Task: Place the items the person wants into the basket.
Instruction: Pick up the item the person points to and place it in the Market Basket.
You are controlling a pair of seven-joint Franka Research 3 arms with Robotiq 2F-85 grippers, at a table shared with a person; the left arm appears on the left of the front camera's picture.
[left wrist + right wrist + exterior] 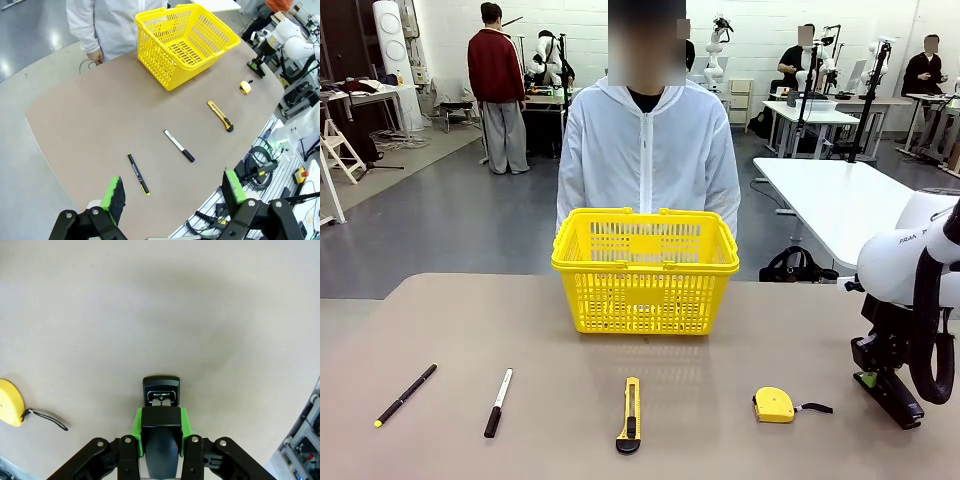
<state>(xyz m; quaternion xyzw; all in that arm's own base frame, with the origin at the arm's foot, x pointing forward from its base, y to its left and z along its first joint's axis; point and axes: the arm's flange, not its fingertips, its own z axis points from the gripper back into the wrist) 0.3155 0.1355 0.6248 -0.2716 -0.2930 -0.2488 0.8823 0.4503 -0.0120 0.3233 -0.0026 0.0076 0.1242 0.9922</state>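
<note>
The marker point(498, 402) and the knife point(631, 415) lie flat on the table point(470, 330) in the near row. Both have their long axes running roughly from the robot's edge toward the basket point(645, 270), black ends nearest the robot. The marker lies left of centre and the knife at about the middle.

The left hand point(174, 190) hangs high over the table's left side with its fingers wide apart. The marker lies ahead of it, just past the thin black pen point(138, 173), so the left arm looks better placed for the marker.

The right hand point(161, 395) sits low at the table's right edge, fingers pressed together with none of the tools between them. The tape measure point(774, 404) lies between it and the knife, so a reach from that side would probably have to pass over or around it.

The tools lie well apart, leaving room for fingers on both sides. The basket stands behind them with its top open, and the person point(648, 150) stands just beyond it.
</note>
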